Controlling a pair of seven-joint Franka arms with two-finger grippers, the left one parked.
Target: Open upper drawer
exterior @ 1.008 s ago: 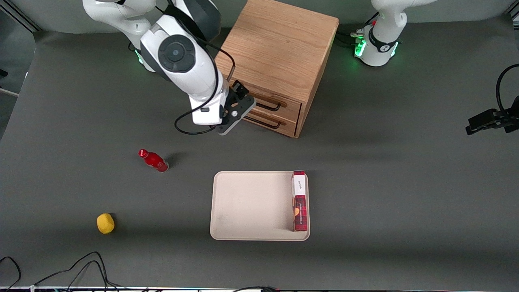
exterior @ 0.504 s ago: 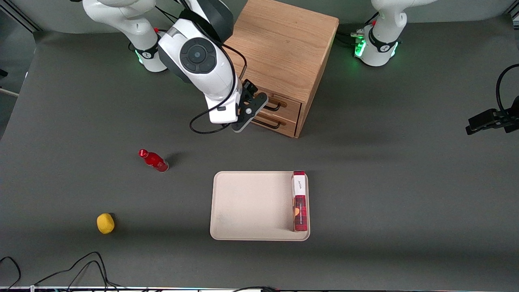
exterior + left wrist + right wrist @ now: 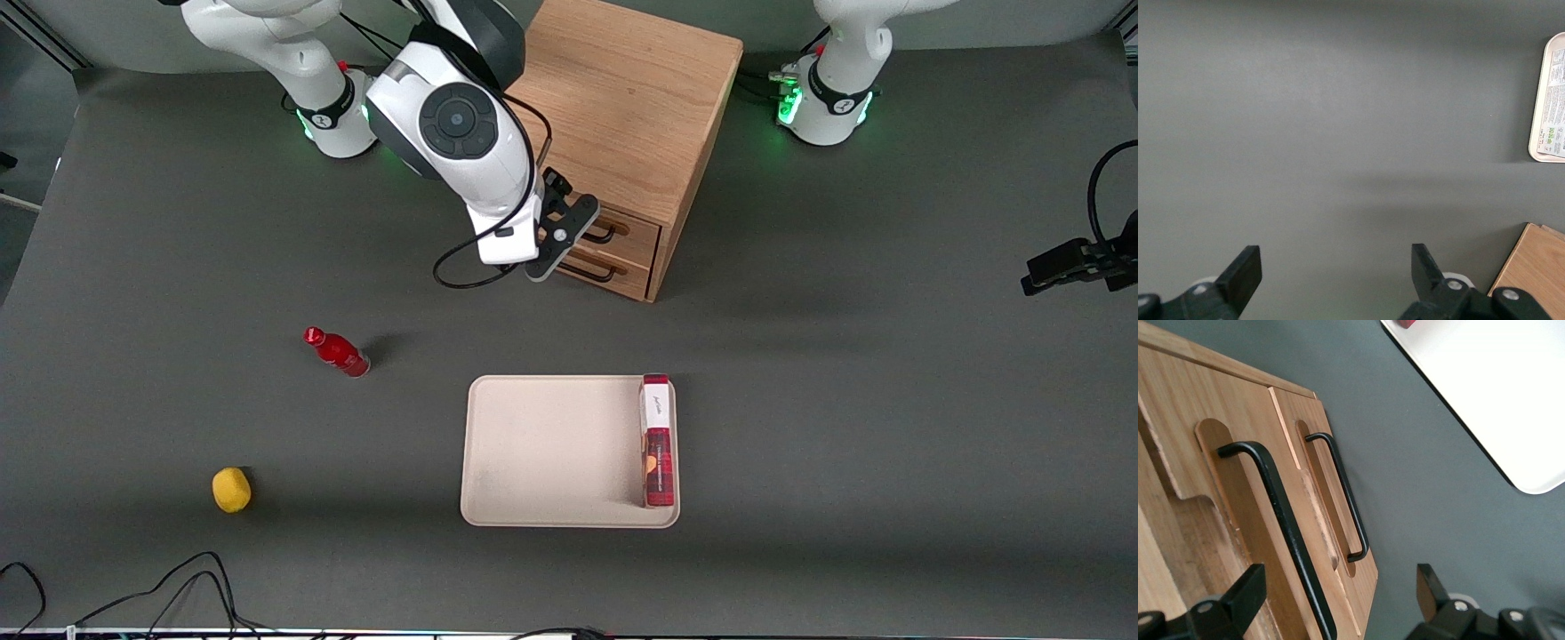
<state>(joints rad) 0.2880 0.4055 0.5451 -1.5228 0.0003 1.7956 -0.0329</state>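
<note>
The oak cabinet [image 3: 618, 107] stands at the back of the table with both drawers shut. The upper drawer [image 3: 637, 234] carries a black wire handle [image 3: 606, 235]; the lower drawer's handle [image 3: 594, 272] runs just beneath it. My right gripper [image 3: 576, 233] hovers directly in front of the drawer fronts, level with the upper handle. In the right wrist view the gripper [image 3: 1338, 590] is open. The upper handle [image 3: 1281, 520] runs between the two fingers, closer to one fingertip [image 3: 1248, 592], with no contact. The lower handle [image 3: 1341, 493] lies beside it.
A beige tray [image 3: 551, 444] holding a red box [image 3: 658, 449] lies nearer the front camera than the cabinet. A red bottle [image 3: 338, 352] and a yellow object [image 3: 231, 490] lie toward the working arm's end. The tray's corner [image 3: 1485, 393] shows in the right wrist view.
The right arm has shifted slightly toward the parked arm's end, keeping the gripper in front of the drawer handles. The drawers have not moved.
</note>
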